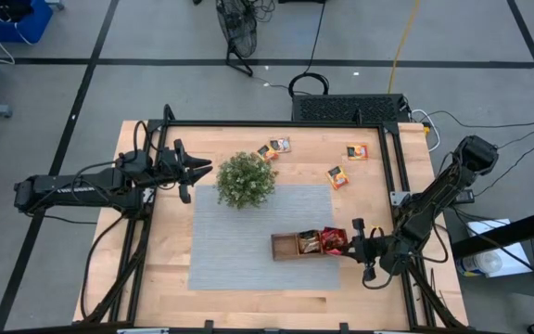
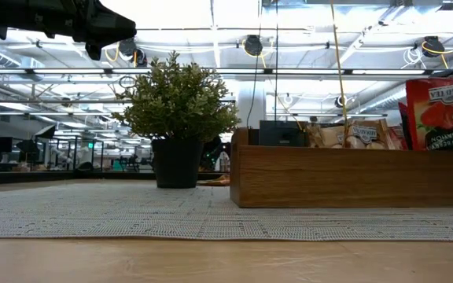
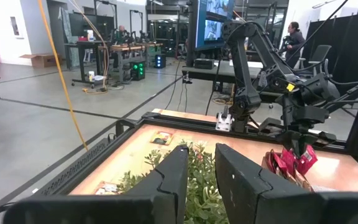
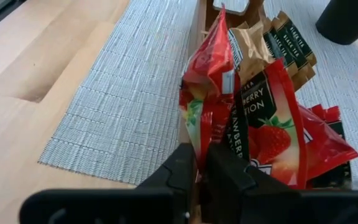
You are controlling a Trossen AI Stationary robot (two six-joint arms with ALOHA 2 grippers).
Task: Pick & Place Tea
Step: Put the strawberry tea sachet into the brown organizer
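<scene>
The brown wooden tray [image 1: 286,247] lies on the grey mat, with red and brown tea sachets [image 1: 332,238] standing in its right and middle compartments. My right gripper [image 1: 355,243] is at the tray's right end, shut on a red sachet [image 4: 207,81]. In the low view, sachets [image 2: 447,110] stick up above the tray wall [image 2: 344,177]. Three more groups of loose sachets [image 1: 273,147] [image 1: 356,151] [image 1: 337,176] lie flat on the far part of the table. My left gripper [image 1: 200,172] hovers open, high and just left of the plant [image 1: 246,179]. My right gripper pinches the red sachet by its upper edge between the two fingers, coming slanting down from the table's right side. The sachet stands upright over the tray's right compartment, against the other red sachets [image 4: 272,124]. Whether it still rests on them is hidden.
The potted plant [image 2: 178,110] stands on the mat's far left corner, right in front of the left fingers [image 3: 166,180]. The grey mat [image 1: 248,232] covers the table's middle. A black frame [image 1: 392,158] runs along the table's edges. People stand in the room beyond.
</scene>
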